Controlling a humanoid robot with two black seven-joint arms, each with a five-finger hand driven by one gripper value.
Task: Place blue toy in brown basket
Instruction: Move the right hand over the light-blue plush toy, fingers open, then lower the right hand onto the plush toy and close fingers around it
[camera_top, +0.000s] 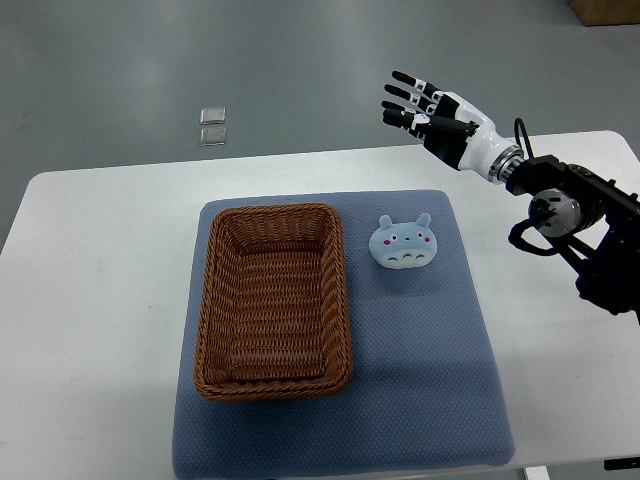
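Observation:
A small blue toy (403, 244) with a round face and two ears lies on the blue mat, just right of the brown wicker basket (217, 300). Nothing lies inside the basket. My right hand (415, 108) hovers above the table's far edge, up and right of the toy, with its fingers spread and holding nothing. Its arm comes in from the right edge. The left arm does not show.
A blue-grey mat (440, 380) covers the middle of the white table (90, 300). Two small clear squares (212, 126) lie on the grey floor beyond the table. A brown box corner (605, 10) shows at the top right.

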